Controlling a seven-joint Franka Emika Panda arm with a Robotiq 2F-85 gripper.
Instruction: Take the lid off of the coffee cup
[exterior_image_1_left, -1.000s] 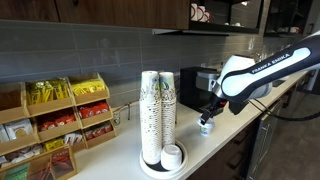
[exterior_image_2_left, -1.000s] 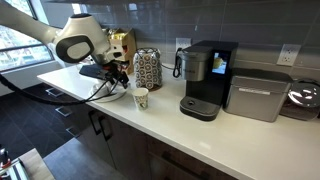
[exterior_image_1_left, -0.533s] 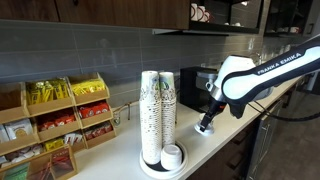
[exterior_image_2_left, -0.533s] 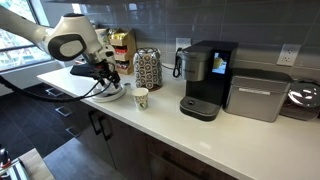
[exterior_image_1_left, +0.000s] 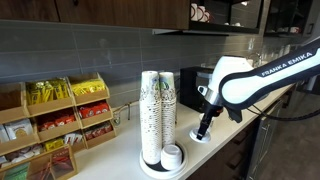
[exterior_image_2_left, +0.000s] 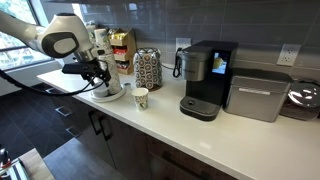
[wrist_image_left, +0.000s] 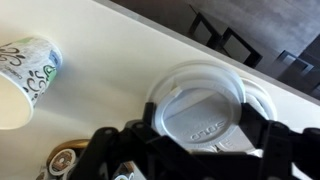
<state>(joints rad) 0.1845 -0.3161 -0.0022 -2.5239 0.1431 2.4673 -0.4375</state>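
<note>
- Item, the lid (wrist_image_left: 205, 110): off the cup. In the wrist view it is held in the air, well above the white counter (wrist_image_left: 110, 40). It is well apart from the cup.
- Item, the coffee cup (exterior_image_2_left: 141, 97): stands alone on the counter in front of the coffee machine (exterior_image_2_left: 205, 80), with its mouth open and nothing on the rim. In the wrist view it shows at the left edge (wrist_image_left: 25, 75).
- Item, the gripper (wrist_image_left: 206, 128): its fingers straddle the lid and pinch it at opposite sides of the rim. An exterior view shows it pointing down at a slant.
- Progress: the removal itself looks done. What appears left is to set the lid down, let go and lift clear.
- Orientation, lid: lies flat, embossed top face up toward the wrist camera. It is round, so it has no long axis, and its central axis is vertical.
- Orientation, cup: upright with its mouth up and its long axis vertical.
- Nearby, not the task's: tall cup stacks (exterior_image_1_left: 158, 105) and a pile of lids (exterior_image_1_left: 172, 155), both beside the gripper.
</note>
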